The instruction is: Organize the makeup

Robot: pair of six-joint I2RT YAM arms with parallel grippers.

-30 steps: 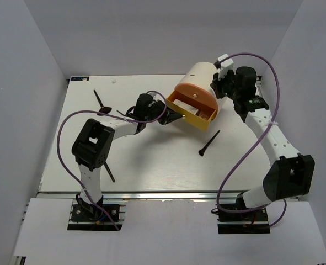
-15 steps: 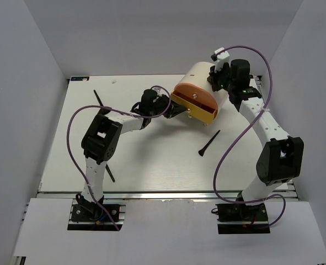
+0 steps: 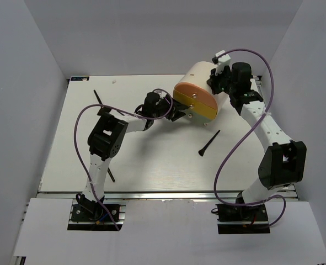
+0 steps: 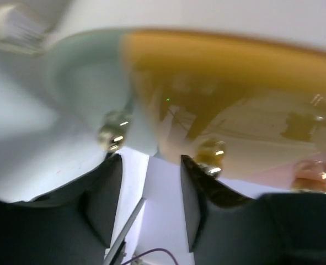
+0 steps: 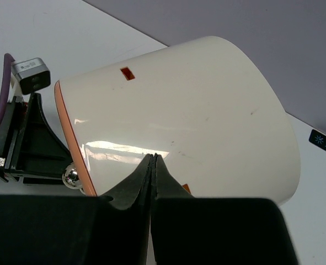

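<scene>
A: Where is the makeup?

B: Only brushes show. A thin black brush with a flared end lies flat on the white tabletop, at about 4 o'clock from its middle. A second thin black brush lies at 10 o'clock. A third black brush lies at 7 o'clock, partly hidden by the left arm.

A: And the claws?

B: The left claw has its fingers apart with nothing between them. It sits right at the yellow drawer front of the big cream cylindrical drawer unit, which stands at 1 o'clock. A small silvery knob is just past one fingertip. The right claw is pinched together on nothing, and its tips look pressed against the cream wall.

A: How would a brush handle?

B: Light, I'd judge, with a stiff handle and soft bristles. It is thin and lies flat, so it gives the fingers little to catch and may roll or skid. Take it across the middle of the handle, fingertips down at the tabletop, clear of the bristles.
</scene>
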